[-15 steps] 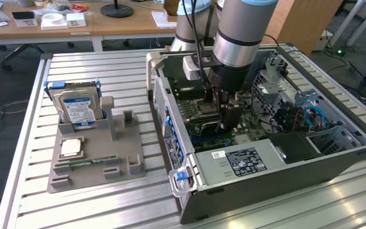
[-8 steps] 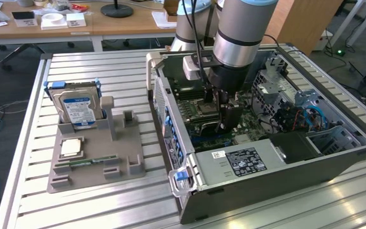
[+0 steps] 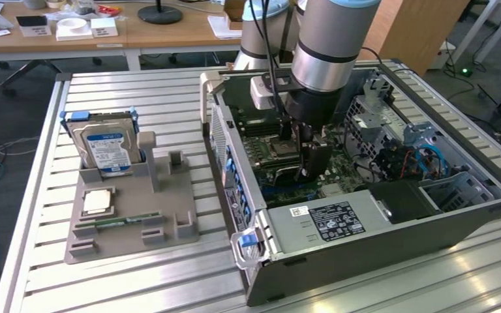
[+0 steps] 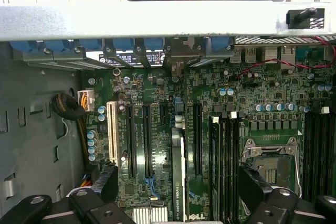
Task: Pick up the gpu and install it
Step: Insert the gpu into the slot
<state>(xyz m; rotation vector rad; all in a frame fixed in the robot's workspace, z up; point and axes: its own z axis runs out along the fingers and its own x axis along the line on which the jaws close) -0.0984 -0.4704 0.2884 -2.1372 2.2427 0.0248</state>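
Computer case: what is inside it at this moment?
A green motherboard, with the gpu standing edge-on on it between the open gripper. The slot under the gpu is covered by the card itself.

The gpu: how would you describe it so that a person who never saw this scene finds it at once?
Look into the open computer case lying on the table, down to the green motherboard. The gpu is the thin card standing on edge among the long black slots, between the fingers of the open gripper. Unlike the slots beside it, it has lettering printed along its edge.
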